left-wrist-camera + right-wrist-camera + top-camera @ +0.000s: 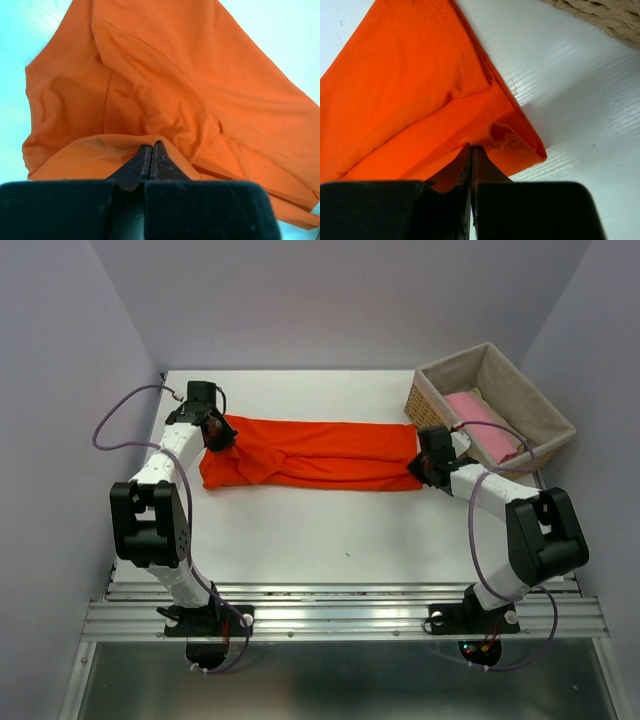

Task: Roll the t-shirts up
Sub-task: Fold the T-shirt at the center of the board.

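Top external view: folded shirt held at both ends

The orange-red t-shirt (310, 455) lay on the table (330, 530) as a narrow folded strip, its long axis running left to right. The left gripper (218, 435) was pinched shut on fabric at the sleeve end. The right gripper (425, 468) was pinched shut on the hem end, near the basket (545, 410) holding a pink t-shirt (480, 425). A roll would likely have to travel along that axis, from one end towards the other.

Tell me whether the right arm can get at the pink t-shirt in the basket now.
Probably not yet. The open basket sits close beside the right pincer and nothing covers the pink t-shirt, but that pincer is shut on the orange t-shirt and must let go first.
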